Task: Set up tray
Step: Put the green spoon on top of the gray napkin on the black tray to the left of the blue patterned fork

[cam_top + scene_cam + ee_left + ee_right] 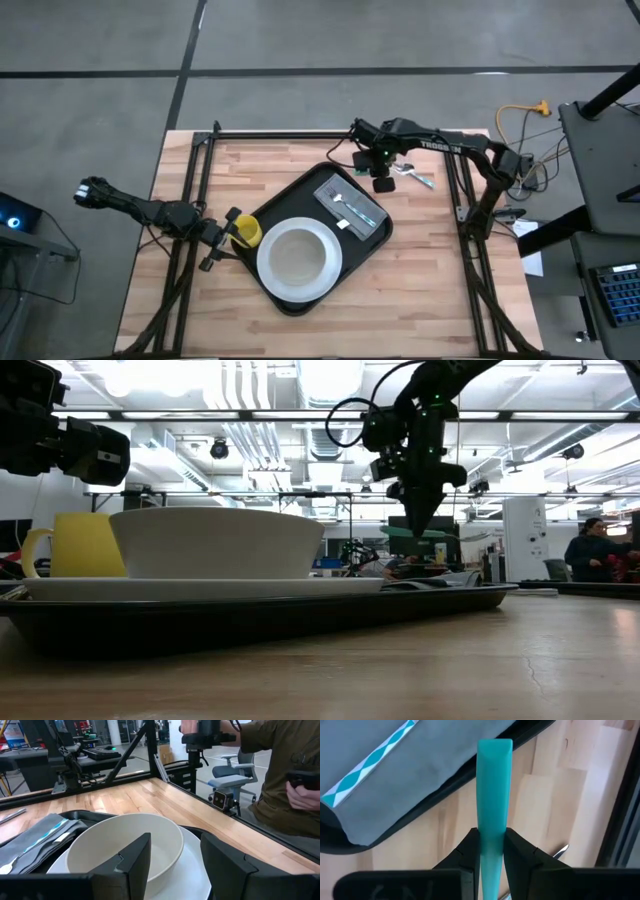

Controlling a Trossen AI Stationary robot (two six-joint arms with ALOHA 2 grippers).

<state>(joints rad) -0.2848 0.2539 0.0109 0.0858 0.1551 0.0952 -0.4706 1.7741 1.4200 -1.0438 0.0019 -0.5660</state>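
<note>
The black tray (296, 192) lies askew on the wooden table. It carries a white plate (268, 283) with a white bowl (298, 258), a yellow mug (246, 232) and a grey napkin (362, 215) with a metal utensil on it. My right gripper (382, 183) hangs beyond the tray's far right corner, shut on a teal-handled utensil (494, 780); its working end is hidden. My left gripper (222, 240) is open, raised by the mug at the tray's left edge, facing the bowl (125, 845). My right gripper pinches the teal handle (492, 837) between its two fingers (466, 851), coming from above and pointing down (415, 520). The utensil is lifted clear of the table. Its free handle end (495, 750) reaches out over the tray's rim (470, 777) and the napkin's edge.
More utensils (416, 176) lie on the table right of my right gripper; one metal tip (561, 851) shows beside the held handle. A person in an olive shirt (280, 775) sits past the table's edge. Black frame bars (300, 135) run along the far side.
</note>
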